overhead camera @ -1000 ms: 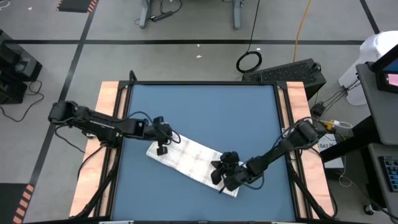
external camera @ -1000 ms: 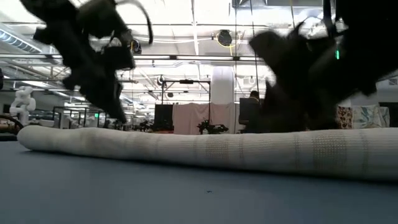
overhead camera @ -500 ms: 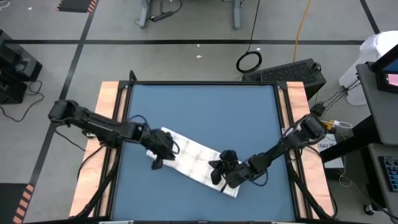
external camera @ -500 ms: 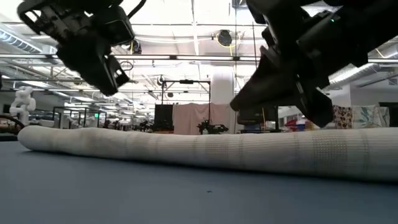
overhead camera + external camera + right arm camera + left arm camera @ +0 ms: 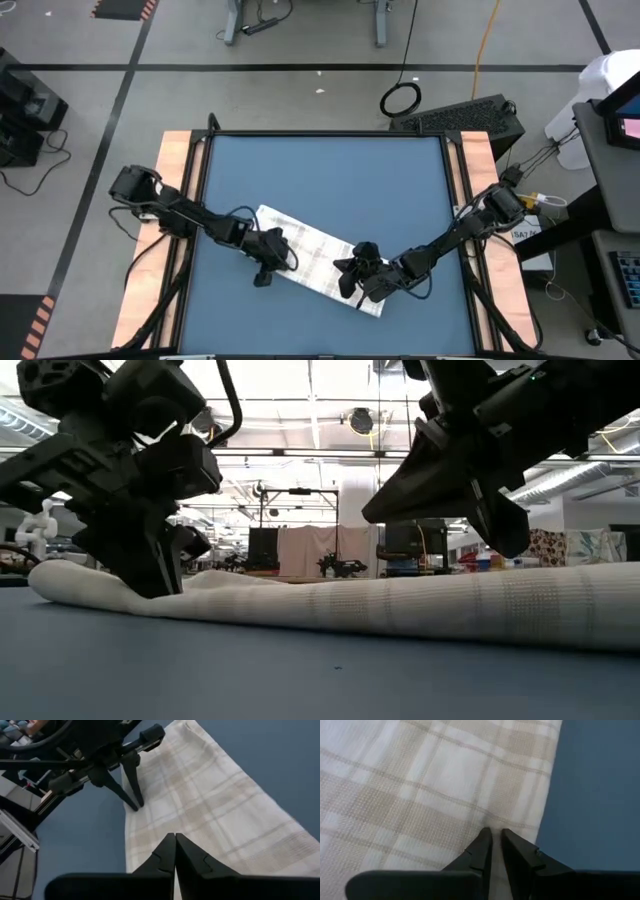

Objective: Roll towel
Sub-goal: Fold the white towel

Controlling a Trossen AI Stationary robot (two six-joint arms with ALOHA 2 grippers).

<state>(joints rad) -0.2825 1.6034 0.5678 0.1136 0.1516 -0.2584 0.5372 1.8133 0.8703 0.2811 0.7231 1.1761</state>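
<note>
The white plaid towel (image 5: 318,256) lies as a long flat strip slanting across the blue table's near half. It also shows in the low view (image 5: 420,605) and in both wrist views (image 5: 420,785) (image 5: 215,805). My left gripper (image 5: 263,274) (image 5: 150,586) (image 5: 495,833) stands on its left end, fingers all but shut with a thin slit between them; the right wrist view shows it too (image 5: 136,805). My right gripper (image 5: 347,283) (image 5: 372,514) (image 5: 175,838) is shut and hovers clear above the towel's right half. My left gripper presses its nearly shut fingertips (image 5: 485,836) down on the towel's left end (image 5: 487,820), a little inside the edge that borders the bare table. The fingers slant steeply down from the table's left. The cloth puckers at the tips, and beside them it humps up (image 5: 215,576).
The blue table top (image 5: 320,170) is bare on its far half. Wooden strips (image 5: 180,160) run along its left and right sides. Behind the table a cable loop (image 5: 400,98) lies on the floor.
My left gripper has swung toward the table's near edge and the right, tipped downward and come down onto the towel's left end, where the cloth has humped up. My right gripper has risen off the towel's right half; the rest of the towel has stayed put.
</note>
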